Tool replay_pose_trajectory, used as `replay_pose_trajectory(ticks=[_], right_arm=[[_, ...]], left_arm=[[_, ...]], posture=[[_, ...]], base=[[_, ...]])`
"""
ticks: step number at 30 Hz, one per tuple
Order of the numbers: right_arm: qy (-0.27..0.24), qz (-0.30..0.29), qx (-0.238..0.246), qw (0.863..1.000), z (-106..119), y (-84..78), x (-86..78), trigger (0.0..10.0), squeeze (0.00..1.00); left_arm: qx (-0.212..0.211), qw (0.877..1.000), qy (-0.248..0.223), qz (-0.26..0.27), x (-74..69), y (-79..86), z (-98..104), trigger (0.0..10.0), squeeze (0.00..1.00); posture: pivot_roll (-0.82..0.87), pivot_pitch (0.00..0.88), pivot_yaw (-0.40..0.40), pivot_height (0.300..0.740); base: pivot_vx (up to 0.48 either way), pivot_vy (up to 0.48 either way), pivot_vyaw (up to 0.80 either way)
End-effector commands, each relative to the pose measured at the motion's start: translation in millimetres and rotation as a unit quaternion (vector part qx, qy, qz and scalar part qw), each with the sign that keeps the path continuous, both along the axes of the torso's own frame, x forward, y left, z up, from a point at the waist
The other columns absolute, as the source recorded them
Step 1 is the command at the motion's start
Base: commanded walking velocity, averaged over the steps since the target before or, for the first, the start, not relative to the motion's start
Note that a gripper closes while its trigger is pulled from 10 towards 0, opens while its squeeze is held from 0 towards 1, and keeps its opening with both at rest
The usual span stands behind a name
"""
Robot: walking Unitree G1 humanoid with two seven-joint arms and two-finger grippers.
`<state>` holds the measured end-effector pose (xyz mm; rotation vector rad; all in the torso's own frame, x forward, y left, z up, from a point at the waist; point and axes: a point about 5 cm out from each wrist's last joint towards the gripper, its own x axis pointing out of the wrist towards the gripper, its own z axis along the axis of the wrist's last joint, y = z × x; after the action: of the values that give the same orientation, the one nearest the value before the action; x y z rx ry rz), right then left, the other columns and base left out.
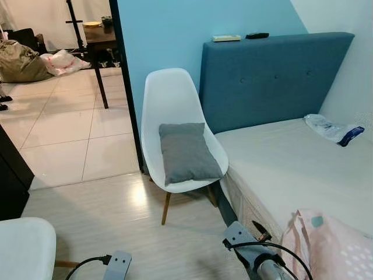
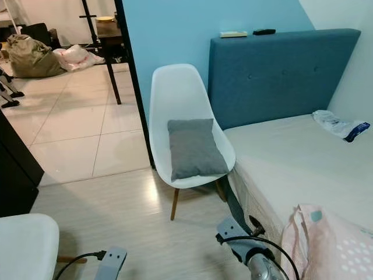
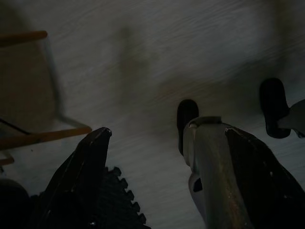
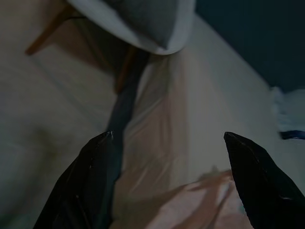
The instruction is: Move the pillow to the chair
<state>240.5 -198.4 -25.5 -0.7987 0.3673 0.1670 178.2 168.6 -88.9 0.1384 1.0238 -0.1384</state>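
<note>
A grey pillow (image 1: pixel 187 152) lies on the seat of a white shell chair (image 1: pixel 169 96) with wooden legs, beside the bed. In the right wrist view the same pillow (image 4: pixel 143 16) and the chair's rim (image 4: pixel 125 34) are seen from the front. My right gripper (image 4: pixel 167 135) is open and holds nothing, low by the bed's edge. My left gripper (image 3: pixel 168 131) is open too, hanging over the pale floor. The wrists of both arms (image 1: pixel 249 244) show at the bottom of the eye views.
A bed (image 1: pixel 291 163) with a blue headboard (image 1: pixel 274 76) stands right of the chair. On it lie a pink dotted pillow (image 1: pixel 332 245) and a plastic bag (image 1: pixel 335 129). Another white chair (image 1: pixel 23 248) is at near left, a black cabinet (image 1: pixel 11 181) beyond it.
</note>
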Motion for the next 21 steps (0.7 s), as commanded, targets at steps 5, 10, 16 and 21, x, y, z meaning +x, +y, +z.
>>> replay_pose_trajectory(ticks=[5, 10, 16, 21], right_arm=[[-0.006, -0.007, -0.007, 1.0, 0.1, -3.9, 1.6, 10.0, 0.0], [0.004, -0.003, 0.009, 1.0, 1.2, -5.2, 4.9, 10.0, 0.0], [-0.001, -0.004, 0.008, 1.0, 2.5, -6.1, 6.4, 10.0, 0.0], [-0.005, -0.004, 0.006, 1.0, 3.1, -6.8, 7.2, 10.0, 0.0]], left_arm=[[0.002, 1.0, 0.005, -0.004, -2.7, 0.5, -1.3, 10.0, 0.0], [0.0, 1.0, 0.007, -0.007, -3.9, -2.1, -2.0, 10.0, 0.0], [-0.002, 1.0, 0.008, -0.008, -3.6, -3.9, -2.0, 10.0, 0.0], [-0.003, 1.0, 0.008, -0.007, -3.6, -4.8, -2.0, 10.0, 0.0]], posture=[[-0.03, 0.0, 0.0, 0.74], [-0.03, 0.0, 0.0, 0.74], [-0.03, 0.0, -0.003, 0.74], [-0.04, 0.0, -0.005, 0.74]], base=[[0.0, 0.0, 0.0], [0.0, 0.0, 0.0], [0.0, 0.0, 0.0], [0.0, 0.0, 0.0]])
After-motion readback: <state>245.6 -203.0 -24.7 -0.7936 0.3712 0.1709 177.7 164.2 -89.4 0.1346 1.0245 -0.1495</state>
